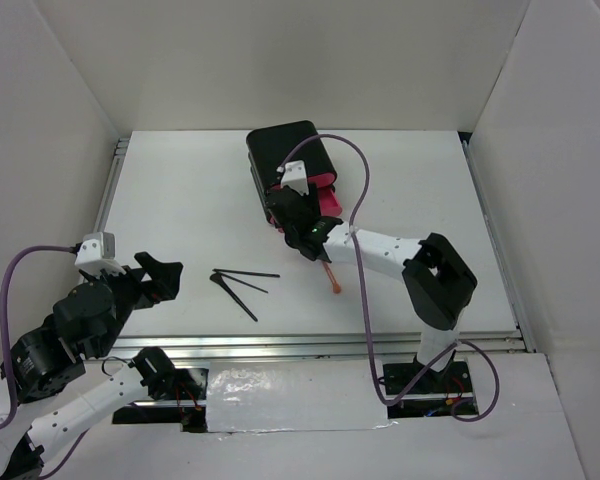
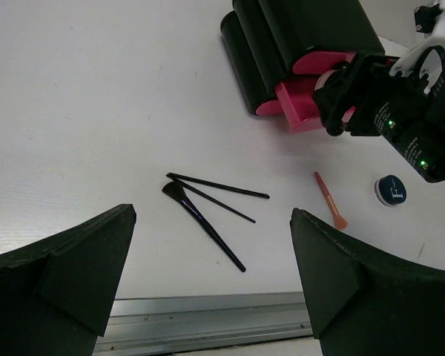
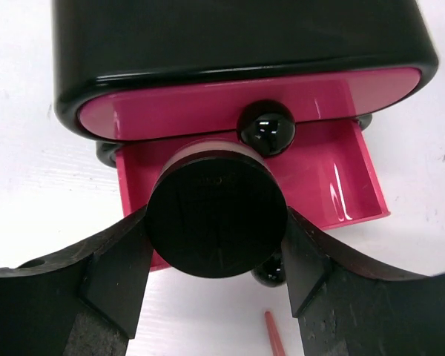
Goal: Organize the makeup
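right wrist, right gripper [image 3: 216, 256] clasping black compact [image 3: 216, 215]

Round black compact [image 3: 216, 215] on edge, flat face toward the wrist camera, pinched in the right gripper [image 3: 215, 256] just over the open pink drawer [image 3: 334, 185]. Three thin black brushes [image 1: 242, 282] lying flat, fanned from their left ends. Orange-pink stick [image 1: 330, 277] flat, right of them. Dark blue round jar [image 2: 391, 190] near the stick, white-lettered lid up.
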Tool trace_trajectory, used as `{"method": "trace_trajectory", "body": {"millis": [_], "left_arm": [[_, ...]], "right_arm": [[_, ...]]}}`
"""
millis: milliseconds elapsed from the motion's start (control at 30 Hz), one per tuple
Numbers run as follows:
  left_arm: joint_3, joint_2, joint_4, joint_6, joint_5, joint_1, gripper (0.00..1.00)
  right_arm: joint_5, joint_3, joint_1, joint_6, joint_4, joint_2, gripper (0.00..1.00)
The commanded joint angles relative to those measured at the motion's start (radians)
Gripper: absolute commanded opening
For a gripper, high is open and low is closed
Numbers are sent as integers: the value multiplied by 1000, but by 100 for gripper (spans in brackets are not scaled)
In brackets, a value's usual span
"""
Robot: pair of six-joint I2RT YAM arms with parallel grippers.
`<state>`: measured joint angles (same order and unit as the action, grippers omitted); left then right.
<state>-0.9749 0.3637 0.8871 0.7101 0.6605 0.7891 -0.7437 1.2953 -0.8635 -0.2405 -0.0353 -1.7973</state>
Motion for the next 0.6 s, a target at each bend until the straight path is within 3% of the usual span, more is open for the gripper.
{"method": "trace_trajectory", "body": {"millis": [0,133,400,500,567], "left_arm": [[-1,3,-31,-9,13,6,99],[-1,4,-33,-9,13,6,99],[-1,11,-31,-9,13,7,99],[-2,11,-30,-8,14,6,100],[-1,8,-31,-8,14,7,99]], "right_arm": [[-3,2,23,-3,103,-17,41],[12,-7,29,-11,94,-22,41],[46,-8,29,-43,37,13,52],[50,-19,27,-65,6,33,60],[53,-31,29,-77,-3,56,75]]}}
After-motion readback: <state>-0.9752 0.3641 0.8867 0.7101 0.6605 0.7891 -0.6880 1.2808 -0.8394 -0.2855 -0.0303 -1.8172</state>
